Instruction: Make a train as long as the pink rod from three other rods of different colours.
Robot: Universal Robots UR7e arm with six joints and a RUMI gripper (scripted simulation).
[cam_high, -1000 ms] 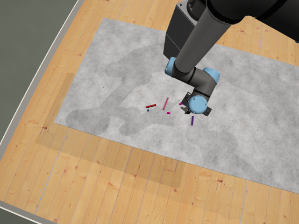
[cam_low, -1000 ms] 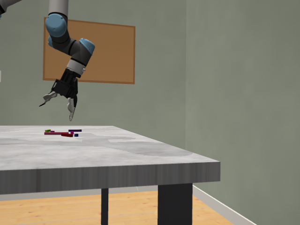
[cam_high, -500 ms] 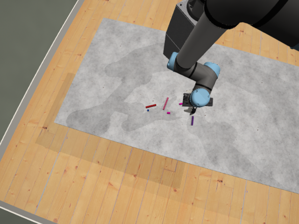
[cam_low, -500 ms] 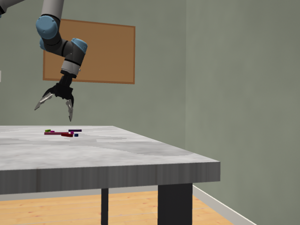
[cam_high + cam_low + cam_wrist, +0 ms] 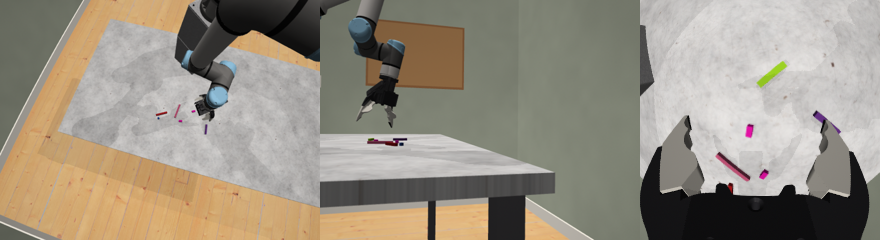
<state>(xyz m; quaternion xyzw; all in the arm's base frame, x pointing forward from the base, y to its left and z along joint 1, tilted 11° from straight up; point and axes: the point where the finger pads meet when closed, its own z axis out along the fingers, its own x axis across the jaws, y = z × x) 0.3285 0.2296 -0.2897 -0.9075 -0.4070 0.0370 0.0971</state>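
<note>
The pink rod [image 5: 177, 111] lies flat near the middle of the grey mat. A red rod [image 5: 161, 113] and a small blue rod [image 5: 158, 118] lie to its left. One magenta rod [image 5: 180, 120] lies at its near end and another magenta rod [image 5: 193, 111] to its right. A purple rod [image 5: 206, 129] lies apart, nearer the front. A lime rod [image 5: 772, 74] shows in the wrist view, hidden by the arm in the top view. My gripper [image 5: 374, 121] hangs open and empty well above the rods, over the magenta rod [image 5: 749, 131].
The robot's dark base block [image 5: 192, 33] stands at the back of the mat. The table's right edge [image 5: 500, 160] is far from the rods. All rods lie apart from one another in a loose cluster.
</note>
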